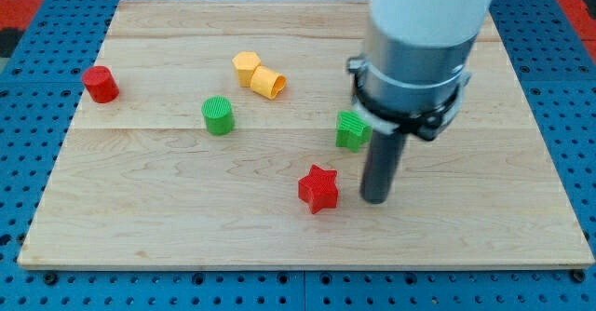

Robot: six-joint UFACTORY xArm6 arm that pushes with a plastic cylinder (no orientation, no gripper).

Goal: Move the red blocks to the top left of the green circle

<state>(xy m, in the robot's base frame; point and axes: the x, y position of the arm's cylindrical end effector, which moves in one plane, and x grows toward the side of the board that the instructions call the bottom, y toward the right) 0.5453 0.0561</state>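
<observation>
A red star block point(318, 189) lies on the wooden board at the view's lower middle. A red cylinder block point(100, 84) stands near the board's left edge. The green circle block point(218, 115) stands left of centre, to the right of and slightly below the red cylinder. My tip point(374, 199) rests on the board just to the right of the red star, a small gap apart. The arm's grey body hides the board above the rod.
A green star-like block point(352, 130) sits just above and left of my rod. A yellow hexagon block point(246, 66) and a yellow cylinder point(268, 83) lie together above the green circle. The wooden board point(140, 218) sits on a blue pegboard.
</observation>
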